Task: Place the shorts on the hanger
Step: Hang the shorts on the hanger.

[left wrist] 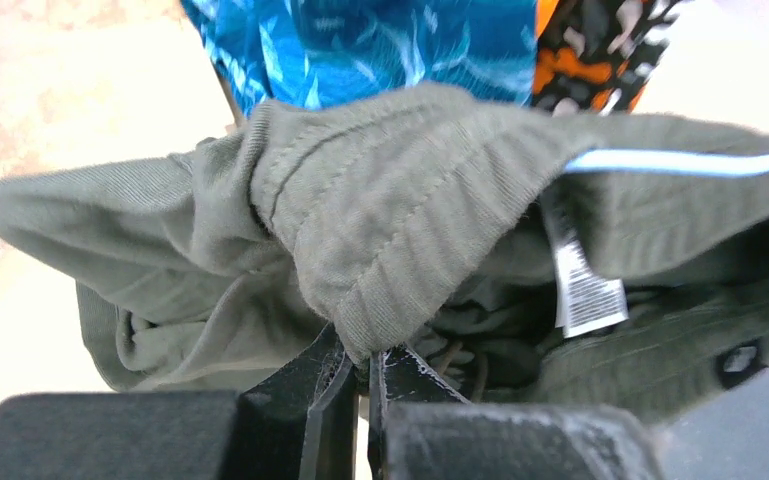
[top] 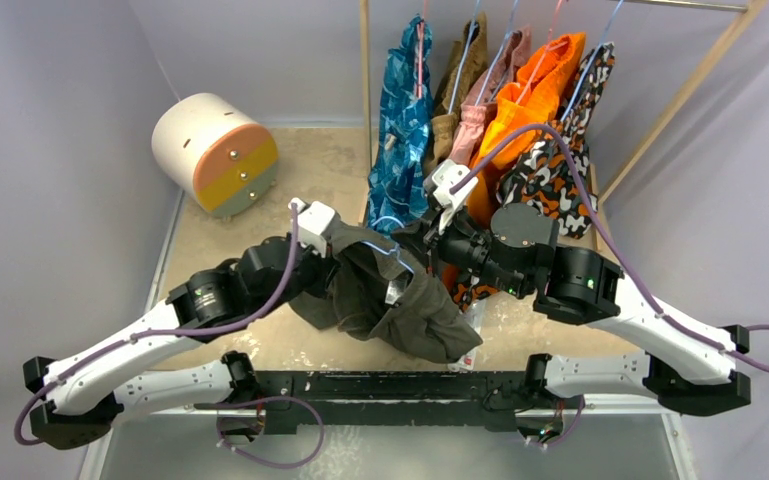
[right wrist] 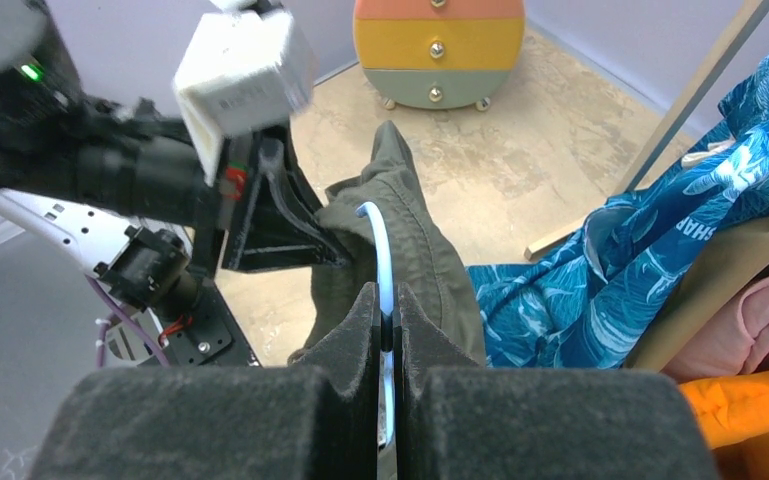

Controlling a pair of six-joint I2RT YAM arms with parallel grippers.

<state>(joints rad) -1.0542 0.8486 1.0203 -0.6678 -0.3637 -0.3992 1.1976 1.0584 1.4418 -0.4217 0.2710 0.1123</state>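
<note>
The shorts drape over the hanger above the table. The left gripper is at their left and the right gripper at their right. The clothes rack stands behind them, and the drawer chest sits behind them to the left.

Two slender robot arms share one look. The left arm and the right arm have smooth white shells dotted with tiny dark screws, linked by chunky black cylindrical joints. Each ends in an angular black base block, and a flat black rail spans the two. Thin purple cables trail along both arms. A small green light glows on a black joint of the right arm. A white boxy camera housing caps each wrist. The left tool has two thin, glossy black fingers with scuffed edges. The right tool has the same thin black fingers.
</note>
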